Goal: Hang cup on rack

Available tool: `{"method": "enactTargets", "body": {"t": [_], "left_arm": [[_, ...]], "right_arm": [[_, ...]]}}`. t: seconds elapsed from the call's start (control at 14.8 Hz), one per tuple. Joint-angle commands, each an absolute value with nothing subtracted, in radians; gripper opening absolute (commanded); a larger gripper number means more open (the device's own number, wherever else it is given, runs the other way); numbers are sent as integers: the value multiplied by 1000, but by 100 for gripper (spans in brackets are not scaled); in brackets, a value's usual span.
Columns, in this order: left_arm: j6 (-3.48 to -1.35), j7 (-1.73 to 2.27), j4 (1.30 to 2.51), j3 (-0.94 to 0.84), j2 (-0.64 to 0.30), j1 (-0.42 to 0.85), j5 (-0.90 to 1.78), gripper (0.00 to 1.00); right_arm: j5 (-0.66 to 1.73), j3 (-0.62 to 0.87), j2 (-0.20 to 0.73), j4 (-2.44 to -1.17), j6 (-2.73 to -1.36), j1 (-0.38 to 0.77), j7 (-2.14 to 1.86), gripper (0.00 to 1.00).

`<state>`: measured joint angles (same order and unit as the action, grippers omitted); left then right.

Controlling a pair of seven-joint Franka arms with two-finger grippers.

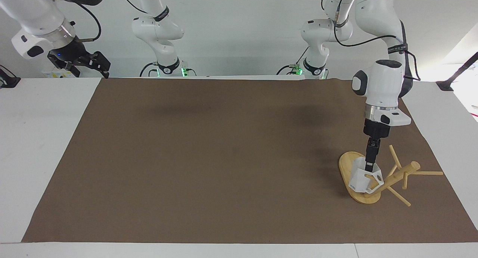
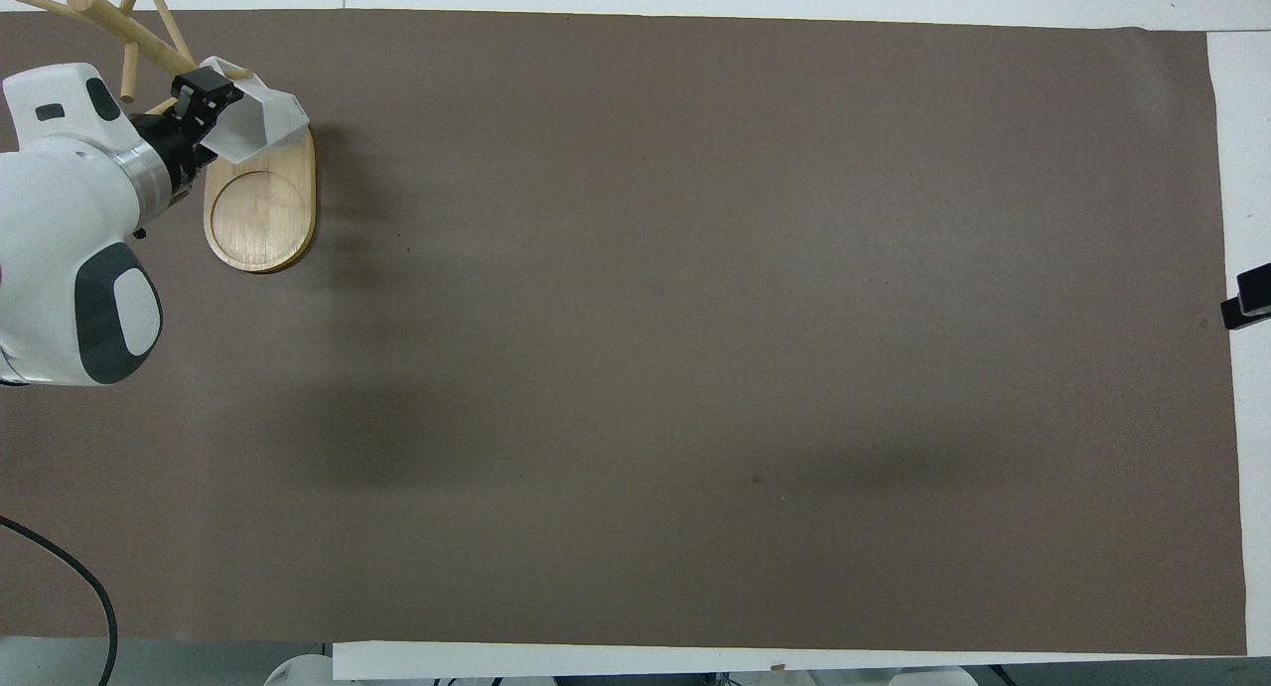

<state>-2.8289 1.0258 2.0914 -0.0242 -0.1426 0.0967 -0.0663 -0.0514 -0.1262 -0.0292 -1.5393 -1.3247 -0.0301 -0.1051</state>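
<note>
First, mat [image 1: 209,157]: lay brown and bare over most of the table, with nothing on it apart from the rack.
Left arm [image 1: 381,82]: reached down over the rack at its own end of the table.
Right arm [image 1: 33,19]: waited high off its own end of the mat.
Rack [image 1: 396,176]: stood by the mat's edge at the left arm's end, oval base toward the robots and post and pegs at the farther end.
Cup [image 1: 358,180]: sat up against the post at peg height, over the farther end of the base, mouth upward and tipped. Could not tell whether it was securely hung.
Left gripper [image 1: 370,164]: dipped into the cup's mouth at the rim nearest the post. Parted, not clamped on the wall.
Right gripper [image 1: 80,62]: hung in the air off the mat, holding nothing. Fully open.
Handle [image 1: 376,179]: pointed at the post, with a thin peg seemingly at or through its hole, though not certainly.
Risk, release: judged that a cup let go without the peg through the hole would drop onto the base and roll off.
Risk, retreat: judged that lifting away with the rim caught would drag the cup off its peg.
Risk, rack: judged that a sideways nudge on the post might tip the light rack.
</note>
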Motion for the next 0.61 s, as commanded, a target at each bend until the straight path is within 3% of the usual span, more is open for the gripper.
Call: {"method": "enactTargets", "body": {"t": [0.0,0.27,0.54], "left_arm": [[-2564,1025,2024,-31,-71,94,-86,100],[-2227,974,1939,-37,21,95,-86,100],[-1981,838,1830,-48,29,95,-83,100]], "right_arm": [[-54,-126,-41,-1555,-1331,-29,-97,100],[-54,-126,-41,-1555,-1331,-28,-97,100],[-54,-126,-41,-1555,-1331,-29,-97,100]]}}
